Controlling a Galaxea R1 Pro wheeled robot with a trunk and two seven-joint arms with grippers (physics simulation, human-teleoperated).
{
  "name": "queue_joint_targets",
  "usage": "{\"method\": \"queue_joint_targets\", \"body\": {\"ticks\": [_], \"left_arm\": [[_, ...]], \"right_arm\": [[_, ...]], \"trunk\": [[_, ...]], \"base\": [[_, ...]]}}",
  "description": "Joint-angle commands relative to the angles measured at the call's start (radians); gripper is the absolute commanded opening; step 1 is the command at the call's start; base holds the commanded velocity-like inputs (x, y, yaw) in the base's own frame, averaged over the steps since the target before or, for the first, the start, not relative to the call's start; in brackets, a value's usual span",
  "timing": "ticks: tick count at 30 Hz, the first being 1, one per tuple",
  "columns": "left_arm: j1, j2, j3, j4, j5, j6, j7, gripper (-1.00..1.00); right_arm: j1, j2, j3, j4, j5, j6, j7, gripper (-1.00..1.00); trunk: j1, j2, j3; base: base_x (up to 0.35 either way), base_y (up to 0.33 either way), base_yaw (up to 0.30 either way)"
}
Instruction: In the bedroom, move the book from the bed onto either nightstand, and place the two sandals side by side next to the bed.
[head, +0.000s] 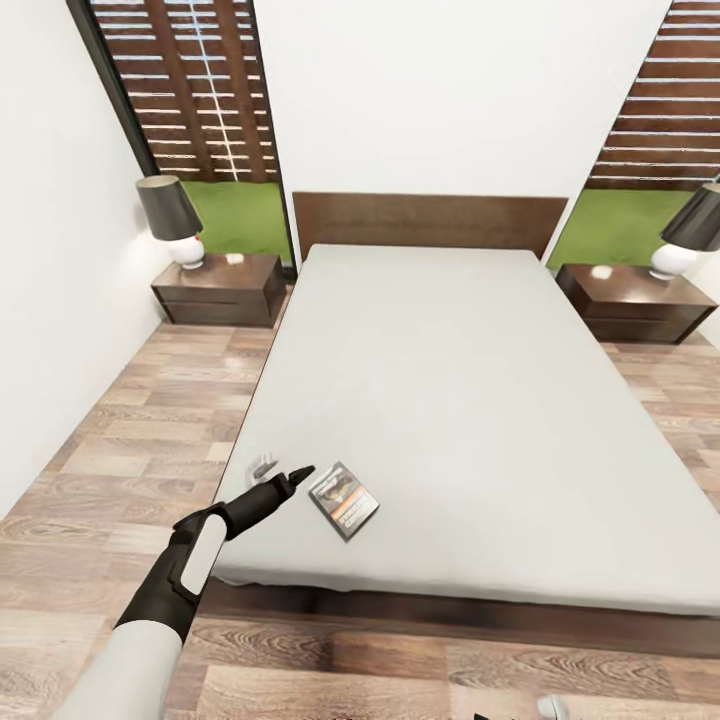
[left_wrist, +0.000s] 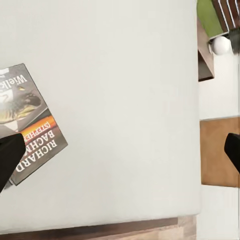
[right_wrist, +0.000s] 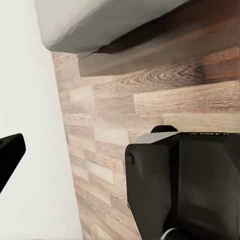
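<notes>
Bedroom, grey bed (head: 470, 400): book (head: 344, 500) flat near foot edge; left tool (head: 285, 470) spread wide beside it, apparently approaching for pickup.

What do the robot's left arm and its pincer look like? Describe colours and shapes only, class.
In the head view the left arm has a pale grey-white rounded upper segment, a black forearm carrying a white elongated panel, and a slim black wrist. The left pincer has one dark pointed finger and a paler, ridged grey one. In the left wrist view its fingertips look plain black.
</notes>
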Motion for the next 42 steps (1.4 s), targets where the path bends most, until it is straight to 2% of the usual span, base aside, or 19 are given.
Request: {"method": "queue_joint_targets", "body": {"ticks": [1,42], "left_arm": [[-0.001,-0.001,0.003,0.000,0.005,0.007,-0.006,1.00],[-0.001,-0.005,-0.004,0.005,0.004,0.003,-0.003,1.00]], "right_arm": [[-0.001,0.000,-0.001,0.001,-0.001,-0.002,0.003,1.00],[-0.001,0.000,-0.001,0.001,-0.001,-0.002,0.003,1.00]], "trunk": [[0.000,-0.002,-0.003],[0.000,-0.002,-0.067]], "base": [[0.000,0.000,0.000],[0.000,0.000,0.000]]}}
